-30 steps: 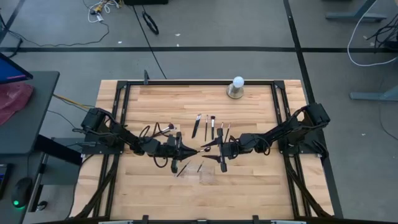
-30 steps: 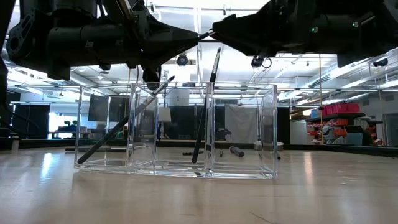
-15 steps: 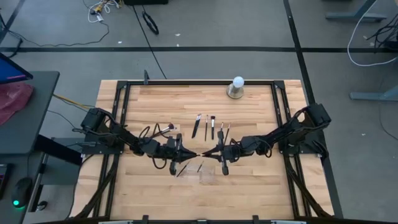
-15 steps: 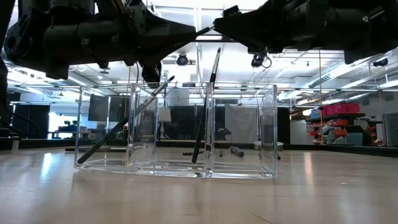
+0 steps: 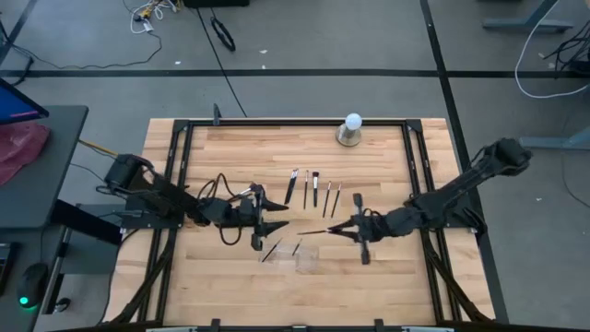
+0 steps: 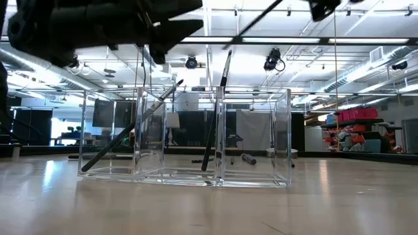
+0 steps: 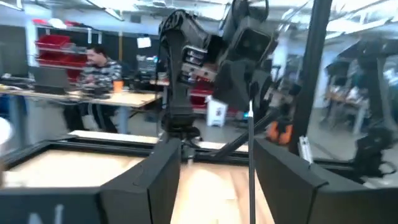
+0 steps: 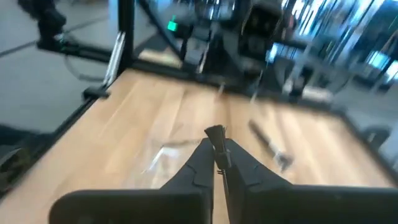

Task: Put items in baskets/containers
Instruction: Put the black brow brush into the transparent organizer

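Note:
A clear plastic container [image 6: 185, 136] with three compartments stands near the table's front middle [image 5: 297, 254]. Two dark brushes [image 6: 213, 111] lean inside it, tips on its floor. Several more brushes [image 5: 312, 188] lie flat on the wood farther back. My right gripper [image 5: 348, 231] hovers right of the container, shut on a thin brush [image 5: 323, 232] that reaches left from its fingertips. My left gripper [image 5: 279, 221] stands open left of that brush's free end, touching nothing. The left wrist view shows the brush [image 7: 250, 158] ahead between the spread fingers. My right gripper pinches one end of the brush [image 8: 216, 133] between its two fingers. The brush continues the line of the fingers, pointing toward the table's left. It is lifted clear above the container and slants in the low view [image 6: 261, 17].
A white ball on a grey base [image 5: 351, 130] stands at the far edge. Black frame rails [image 5: 180, 175] run along the table's left and right sides. Bare wood [image 5: 387, 286] lies in front of the right arm.
The brush has passed from my left gripper to my right. The right gripper shut on it, then the left opened and rose a little. The right gripper has pulled back toward the table's right with the brush, clear of the container.

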`<state>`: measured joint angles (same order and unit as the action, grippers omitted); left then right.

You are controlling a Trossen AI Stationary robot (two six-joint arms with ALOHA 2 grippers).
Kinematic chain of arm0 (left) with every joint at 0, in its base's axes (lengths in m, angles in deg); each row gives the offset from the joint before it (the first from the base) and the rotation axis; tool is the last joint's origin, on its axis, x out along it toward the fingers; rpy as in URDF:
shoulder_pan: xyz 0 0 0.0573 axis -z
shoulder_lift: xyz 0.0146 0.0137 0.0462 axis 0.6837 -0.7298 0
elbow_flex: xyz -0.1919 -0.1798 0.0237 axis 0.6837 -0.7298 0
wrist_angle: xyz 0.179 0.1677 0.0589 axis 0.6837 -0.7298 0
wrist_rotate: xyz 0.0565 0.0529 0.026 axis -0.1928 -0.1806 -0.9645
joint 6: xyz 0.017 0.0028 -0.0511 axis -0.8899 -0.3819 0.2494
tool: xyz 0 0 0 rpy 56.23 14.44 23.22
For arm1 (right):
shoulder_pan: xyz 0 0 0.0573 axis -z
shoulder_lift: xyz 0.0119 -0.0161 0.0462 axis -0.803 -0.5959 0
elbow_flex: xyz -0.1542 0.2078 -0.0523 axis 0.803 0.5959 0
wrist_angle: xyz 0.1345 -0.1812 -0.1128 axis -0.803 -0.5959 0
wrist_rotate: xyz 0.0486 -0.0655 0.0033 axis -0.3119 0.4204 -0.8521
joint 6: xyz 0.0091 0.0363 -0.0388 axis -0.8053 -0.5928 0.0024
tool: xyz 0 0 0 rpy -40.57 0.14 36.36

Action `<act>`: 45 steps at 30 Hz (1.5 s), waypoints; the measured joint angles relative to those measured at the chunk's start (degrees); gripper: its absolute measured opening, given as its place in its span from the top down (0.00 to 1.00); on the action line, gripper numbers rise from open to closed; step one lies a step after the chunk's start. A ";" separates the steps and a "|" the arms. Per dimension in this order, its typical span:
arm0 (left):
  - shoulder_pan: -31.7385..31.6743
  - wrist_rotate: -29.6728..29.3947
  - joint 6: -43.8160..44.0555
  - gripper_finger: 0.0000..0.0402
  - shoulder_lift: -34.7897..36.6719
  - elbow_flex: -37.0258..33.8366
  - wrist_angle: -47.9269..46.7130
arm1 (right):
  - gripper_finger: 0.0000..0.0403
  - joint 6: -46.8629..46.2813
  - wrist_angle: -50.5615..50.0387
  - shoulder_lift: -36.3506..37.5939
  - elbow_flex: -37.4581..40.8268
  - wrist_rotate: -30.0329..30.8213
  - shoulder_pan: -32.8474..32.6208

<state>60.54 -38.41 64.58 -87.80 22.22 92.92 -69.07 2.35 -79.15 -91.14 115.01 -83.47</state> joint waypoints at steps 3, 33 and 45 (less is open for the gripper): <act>2.26 -6.25 -1.97 0.48 5.05 0.02 -10.44 | 0.97 -6.40 -15.43 0.34 -7.48 -0.30 -2.58; 16.18 -33.77 5.31 0.56 12.39 0.00 -40.50 | 0.94 -19.74 -19.62 -22.99 -18.93 -30.19 10.64; 16.16 -33.64 7.06 0.56 12.37 0.00 -41.78 | 0.91 -21.32 -16.92 -25.97 -17.79 -31.32 11.13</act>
<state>76.69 -72.05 71.64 -75.43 22.22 51.13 -90.39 -14.58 -105.11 -108.93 83.70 -72.34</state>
